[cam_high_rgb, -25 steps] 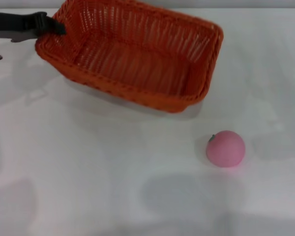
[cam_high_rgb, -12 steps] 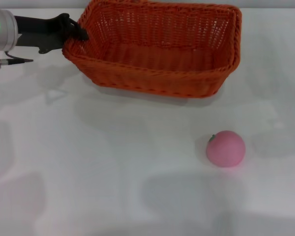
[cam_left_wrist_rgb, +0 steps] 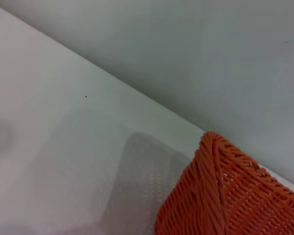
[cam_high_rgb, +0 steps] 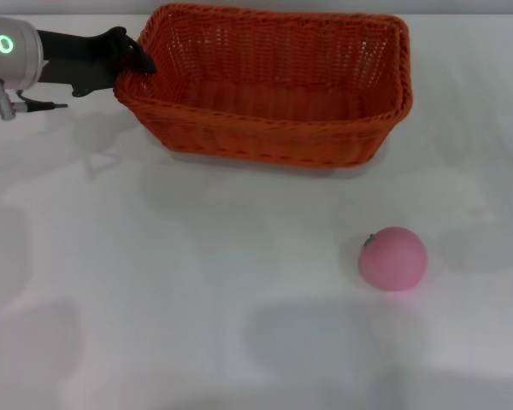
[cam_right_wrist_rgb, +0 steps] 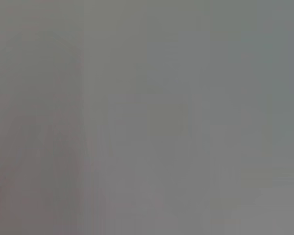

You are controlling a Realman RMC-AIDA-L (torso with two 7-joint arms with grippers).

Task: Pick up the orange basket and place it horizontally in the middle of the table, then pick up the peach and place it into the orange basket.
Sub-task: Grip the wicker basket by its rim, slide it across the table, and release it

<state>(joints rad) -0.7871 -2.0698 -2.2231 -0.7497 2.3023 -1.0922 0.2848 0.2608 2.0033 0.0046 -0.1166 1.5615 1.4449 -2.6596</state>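
While gripping the basket (cam_high_rgb: 269,90) by its left rim, left gripper (cam_high_rgb: 139,61) is holding it squarer to the table (cam_high_rgb: 171,290) edge than a second ago, basket lying lengthwise at the far side, peach (cam_high_rgb: 393,258) sitting unmoved nearer, right of centre, right gripper out of view.

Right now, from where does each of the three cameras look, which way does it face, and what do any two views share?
Head view: from the robot's head, forward and down at the table, with the orange basket, the peach and the left gripper on the basket's left rim.
Left wrist view: from the left arm, along the table's far edge toward a grey wall; none of the robot's body shows.
Right wrist view: uniform grey only, nothing recognisable.
Shared: head and left wrist views both show the orange basket.
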